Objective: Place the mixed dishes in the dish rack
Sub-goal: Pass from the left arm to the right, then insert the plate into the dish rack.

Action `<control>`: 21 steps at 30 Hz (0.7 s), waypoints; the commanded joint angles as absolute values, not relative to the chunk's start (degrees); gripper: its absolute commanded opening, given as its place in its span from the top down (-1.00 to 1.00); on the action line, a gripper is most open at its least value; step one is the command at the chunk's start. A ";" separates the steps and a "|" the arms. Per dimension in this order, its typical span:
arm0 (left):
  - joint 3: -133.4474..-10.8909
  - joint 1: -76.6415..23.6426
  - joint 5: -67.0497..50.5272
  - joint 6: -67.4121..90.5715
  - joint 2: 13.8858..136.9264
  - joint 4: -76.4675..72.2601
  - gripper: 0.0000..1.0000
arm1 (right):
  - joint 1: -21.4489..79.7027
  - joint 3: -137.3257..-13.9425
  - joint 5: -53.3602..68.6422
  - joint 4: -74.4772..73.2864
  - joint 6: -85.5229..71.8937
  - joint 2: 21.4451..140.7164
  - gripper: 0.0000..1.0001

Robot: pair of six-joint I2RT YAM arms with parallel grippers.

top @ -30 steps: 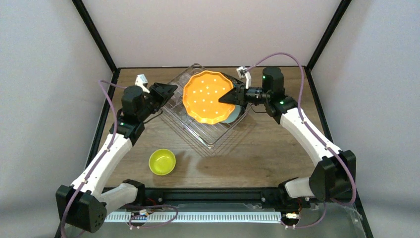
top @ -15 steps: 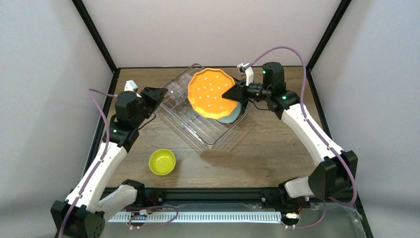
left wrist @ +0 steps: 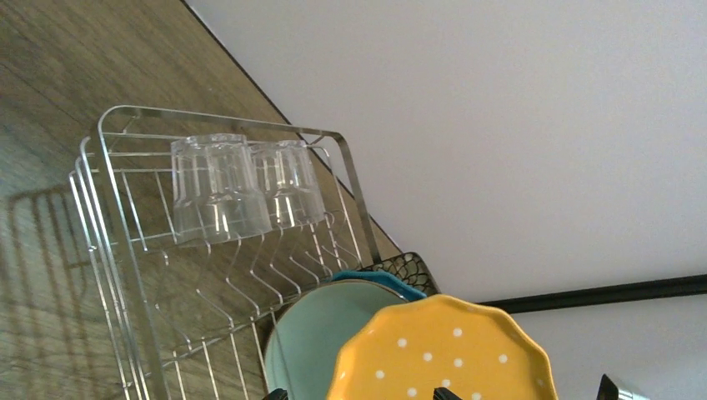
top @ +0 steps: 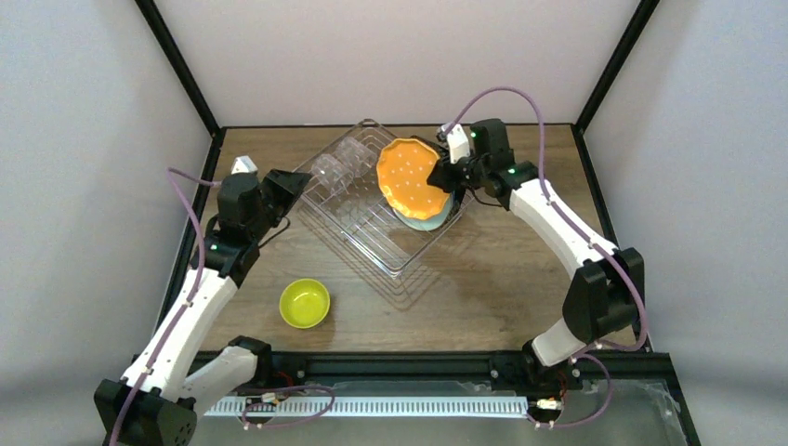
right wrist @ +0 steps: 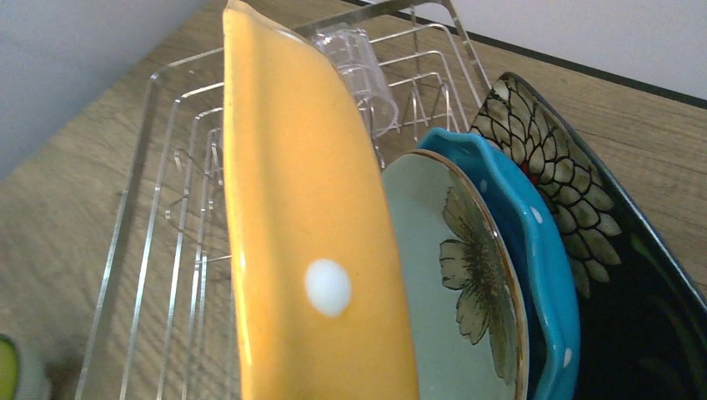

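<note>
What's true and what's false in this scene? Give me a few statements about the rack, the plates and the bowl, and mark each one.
1. The right pincer holds the orange plate by its edge over the dish rack. True.
2. The yellow-green bowl sits inside the rack. False: it stands on the table, outside the rack on its near side.
3. Two clear glasses are in the rack. True.
4. The black floral plate stands between the mint flower plate and the teal plate. False: the teal plate is the middle one, with the mint plate on one side and the black plate on the other.
</note>
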State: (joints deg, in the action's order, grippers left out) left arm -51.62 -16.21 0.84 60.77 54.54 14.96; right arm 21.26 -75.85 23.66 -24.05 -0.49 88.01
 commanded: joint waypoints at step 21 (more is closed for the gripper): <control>-53.06 -15.97 4.28 56.60 54.18 19.33 -0.99 | 28.66 -72.60 2.57 -8.10 10.51 88.93 0.99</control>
